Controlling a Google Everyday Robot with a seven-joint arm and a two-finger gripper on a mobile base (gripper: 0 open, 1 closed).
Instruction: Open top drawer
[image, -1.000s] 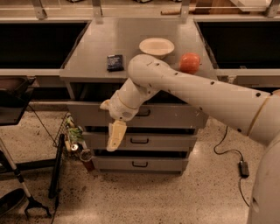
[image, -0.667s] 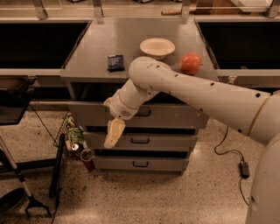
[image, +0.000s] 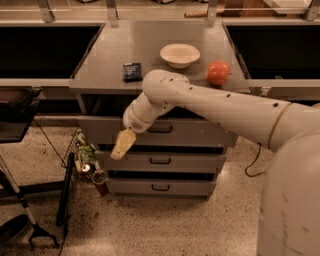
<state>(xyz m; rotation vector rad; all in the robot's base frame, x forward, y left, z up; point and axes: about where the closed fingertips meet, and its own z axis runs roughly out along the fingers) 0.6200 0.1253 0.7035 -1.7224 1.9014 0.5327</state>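
**Gripper before the left part of the top drawer**

The tan gripper (image: 123, 144) hangs at centre-left of the frame, in front of the top drawer (image: 200, 132) and left of its black handle (image: 160, 129). Whether it is clenched or released cannot be told. Below lie the middle drawer (image: 200, 162) and bottom drawer (image: 190, 188). On the counter (image: 105, 75) at upper centre are a bowl (image: 180, 54), a red ball (image: 218, 73) and a dark packet (image: 132, 71).

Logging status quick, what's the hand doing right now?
Hand: open or closed cannot be told; it is in front of the top drawer, left of its handle.
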